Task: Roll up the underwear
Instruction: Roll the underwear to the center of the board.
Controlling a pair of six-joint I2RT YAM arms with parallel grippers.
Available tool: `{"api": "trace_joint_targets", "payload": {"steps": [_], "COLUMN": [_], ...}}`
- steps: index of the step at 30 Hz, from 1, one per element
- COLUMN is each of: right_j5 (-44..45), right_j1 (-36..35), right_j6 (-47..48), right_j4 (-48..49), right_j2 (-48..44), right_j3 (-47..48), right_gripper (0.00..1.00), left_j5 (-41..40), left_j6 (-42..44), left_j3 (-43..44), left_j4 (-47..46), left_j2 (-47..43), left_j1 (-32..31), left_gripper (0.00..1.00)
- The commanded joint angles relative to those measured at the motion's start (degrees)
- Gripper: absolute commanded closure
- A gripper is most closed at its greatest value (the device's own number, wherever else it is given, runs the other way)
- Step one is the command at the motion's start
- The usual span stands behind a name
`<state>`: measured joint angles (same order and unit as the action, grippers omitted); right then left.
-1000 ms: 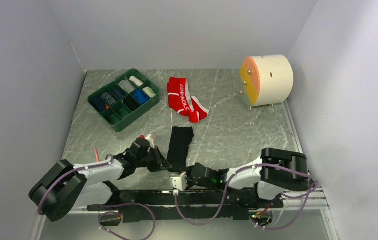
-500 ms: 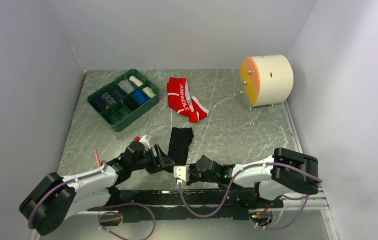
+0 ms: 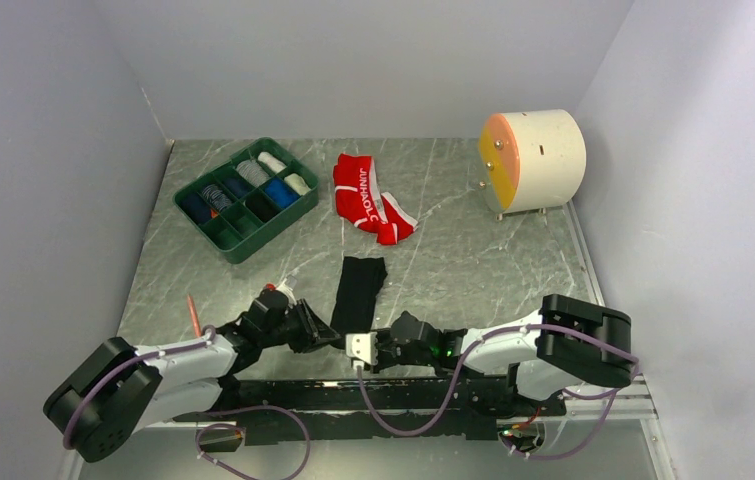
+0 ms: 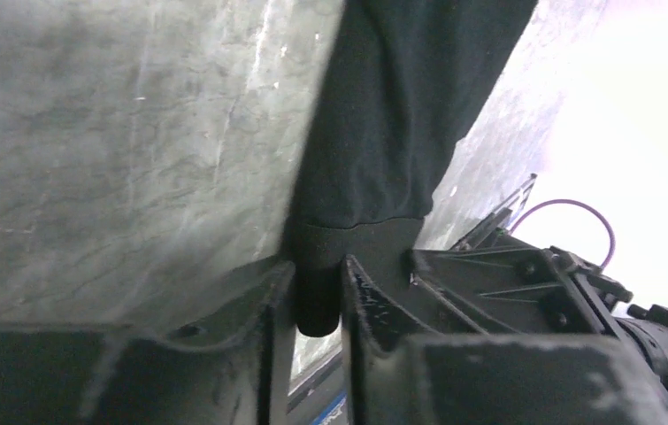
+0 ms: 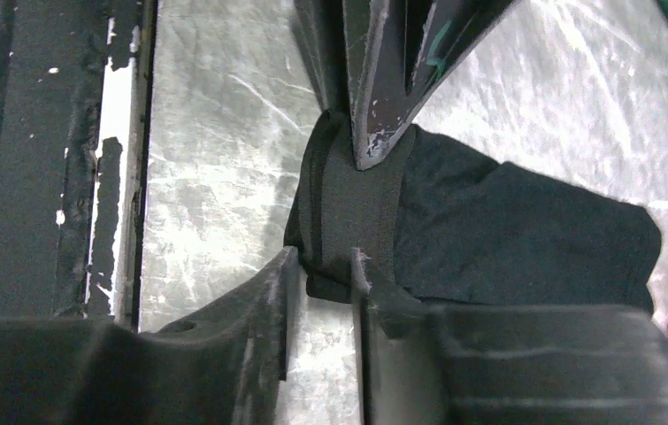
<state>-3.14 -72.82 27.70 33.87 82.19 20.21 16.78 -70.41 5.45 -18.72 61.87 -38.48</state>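
Note:
The black underwear (image 3: 361,285) lies folded in a long strip on the marble table, its waistband end nearest the arms. My left gripper (image 3: 331,338) comes at that end from the left. In the left wrist view the thick waistband (image 4: 318,297) fills the narrow gap of the left gripper (image 4: 317,264), so it is shut on it. My right gripper (image 3: 355,348) meets the same end from the right. In its wrist view the right gripper (image 5: 323,255) stands slightly open, with the waistband edge (image 5: 348,212) just inside its tips. The red underwear (image 3: 365,195) lies crumpled farther back.
A green divided tray (image 3: 265,240) with several rolled items sits at the back left. A white drum with an orange face (image 3: 538,155) stands at the back right. A thin orange stick (image 3: 193,314) lies by the left arm. Grey walls close in three sides.
The left gripper opened wide, then closed down onto the black waistband end. The right gripper went from shut to slightly open. Both arms shifted a little at the strip's near end.

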Motion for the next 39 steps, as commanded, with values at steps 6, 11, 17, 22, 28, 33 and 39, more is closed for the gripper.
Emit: {"api": "trace_joint_targets", "payload": {"steps": [6,11,17,22,28,33,39], "right_j5": [-1.85,2.0,7.53,10.66,15.38,13.51,0.74], "right_j1": [-0.82,-2.51,-4.22,-4.65,-4.71,-4.47,-0.09], "right_j6": [11.7,16.61,21.94,21.93,17.78,12.15,-0.35], "right_j4": [-4.88,-4.99,-1.86,2.11,6.38,7.91,4.97], "right_j2": [-0.42,2.42,5.6,5.6,6.08,3.83,-0.57], "right_j3": [2.0,2.32,1.68,0.32,0.01,-0.28,-0.42], "right_gripper": [0.4,0.43,0.51,0.7,1.0,1.0,1.0], "left_j5": [-3.33,-3.03,-2.59,-2.62,-2.84,-2.72,-4.31], "left_j6": [2.99,2.8,2.78,3.19,2.87,2.29,3.37], "left_j3": [1.5,1.51,0.96,1.32,1.12,1.23,2.68], "left_j4": [11.45,11.0,10.12,11.3,11.69,12.23,17.3], "left_j2": [0.46,1.24,2.19,1.69,0.83,0.32,-3.15], "left_j1": [-0.13,-0.16,-0.15,-0.19,-0.12,-0.12,-0.16], "left_gripper": [0.92,0.95,0.95,0.95,0.92,0.71,0.34]}}
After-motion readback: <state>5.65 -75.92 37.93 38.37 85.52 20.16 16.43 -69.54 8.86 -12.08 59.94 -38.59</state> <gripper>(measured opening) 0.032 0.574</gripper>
